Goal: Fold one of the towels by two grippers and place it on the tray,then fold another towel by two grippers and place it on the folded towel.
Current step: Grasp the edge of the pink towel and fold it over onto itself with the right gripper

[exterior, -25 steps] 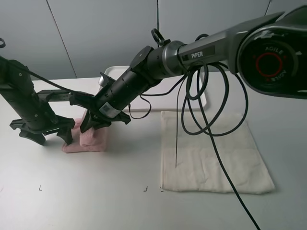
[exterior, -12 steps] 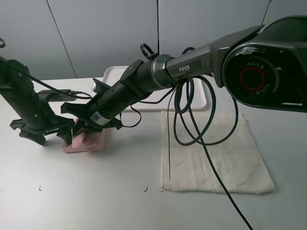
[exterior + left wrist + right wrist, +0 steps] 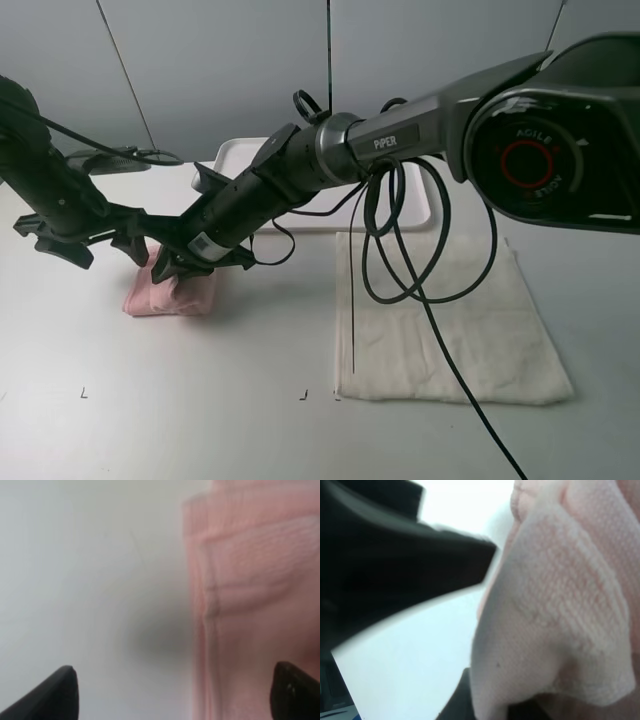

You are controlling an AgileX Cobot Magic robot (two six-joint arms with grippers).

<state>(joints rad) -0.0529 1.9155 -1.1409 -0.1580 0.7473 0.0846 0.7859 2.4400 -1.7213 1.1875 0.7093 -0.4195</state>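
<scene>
The pale pink towel (image 3: 165, 293) lies folded in a small bundle on the table at the left. My right gripper (image 3: 176, 266) reaches across from the right and is shut on the towel's upper fold; the right wrist view shows pink terry cloth (image 3: 560, 620) bulging from between its black fingers (image 3: 395, 555). My left gripper (image 3: 110, 256) hovers just left of the bundle, open wide, its two fingertips (image 3: 60, 695) spread with the towel's edge (image 3: 250, 605) below one side. The cream-white towel (image 3: 450, 320) lies flat at the right. The white tray (image 3: 236, 156) sits at the back, partly hidden by the right arm.
Black cables (image 3: 400, 250) hang from the right arm over the cream towel. The right arm's large body (image 3: 560, 130) fills the upper right. Small black marks (image 3: 84, 392) sit near the table's front edge.
My left arm has risen and drawn back to the left, off the pink bundle. The right gripper came down leftward with the towel, then held still.
</scene>
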